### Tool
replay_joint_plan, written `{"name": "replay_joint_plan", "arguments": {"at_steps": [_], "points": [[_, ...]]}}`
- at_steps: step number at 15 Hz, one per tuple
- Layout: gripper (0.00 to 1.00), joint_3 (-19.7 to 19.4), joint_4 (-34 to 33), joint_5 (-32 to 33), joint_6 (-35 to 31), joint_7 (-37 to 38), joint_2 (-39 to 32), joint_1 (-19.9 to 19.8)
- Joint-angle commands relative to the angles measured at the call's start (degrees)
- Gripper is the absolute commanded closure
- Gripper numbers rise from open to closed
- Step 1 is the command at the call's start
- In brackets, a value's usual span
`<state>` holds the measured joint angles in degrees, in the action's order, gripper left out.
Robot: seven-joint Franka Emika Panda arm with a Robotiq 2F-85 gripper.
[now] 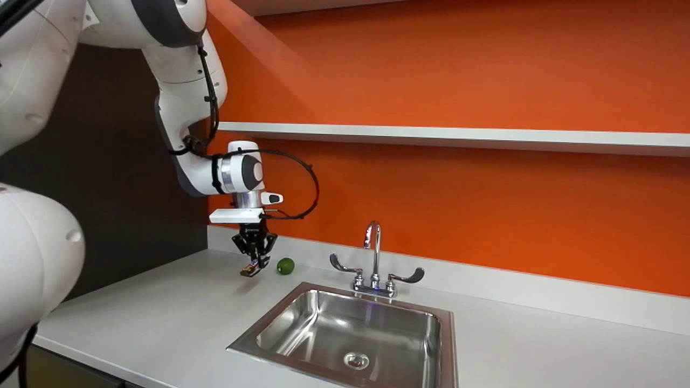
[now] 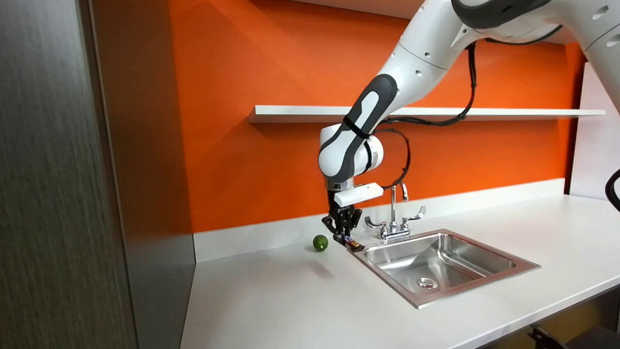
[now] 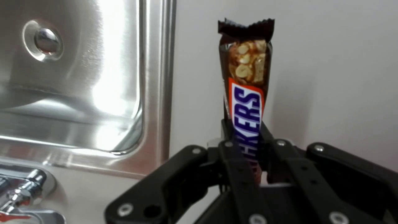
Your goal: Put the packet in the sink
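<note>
The packet is a slim dark Snickers wrapper (image 3: 247, 65) with a red-edged white and blue label. My gripper (image 3: 247, 133) is shut on it, one finger on each side, and its near end is partly hidden between the fingers. In both exterior views the packet (image 1: 249, 269) (image 2: 355, 244) sticks out sideways from the fingertips of the gripper (image 1: 259, 262) (image 2: 345, 236), held above the counter. The stainless-steel sink (image 1: 253, 342) (image 2: 387, 282) lies beside and below the gripper. In the wrist view the sink's rim (image 3: 155, 77) runs left of the packet, apart from it.
A chrome two-handled faucet (image 1: 375, 258) (image 2: 394, 213) stands at the sink's back edge. A small round green lime (image 1: 285, 265) (image 2: 320, 243) sits on the counter close to the gripper. A white shelf (image 1: 431, 132) runs along the orange wall. A dark panel (image 1: 118, 161) borders the counter.
</note>
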<state>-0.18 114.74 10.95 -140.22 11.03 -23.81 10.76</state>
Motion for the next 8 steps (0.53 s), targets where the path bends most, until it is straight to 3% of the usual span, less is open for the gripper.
{"name": "replay_joint_plan", "arguments": {"at_steps": [1, 8], "points": [[0.95, -1.2, 4.9, -2.0, -1.0, 0.3, 3.2, -3.2], [0.95, -5.1, 9.7, -5.3, -4.5, -0.4, 3.5, -9.8]]}}
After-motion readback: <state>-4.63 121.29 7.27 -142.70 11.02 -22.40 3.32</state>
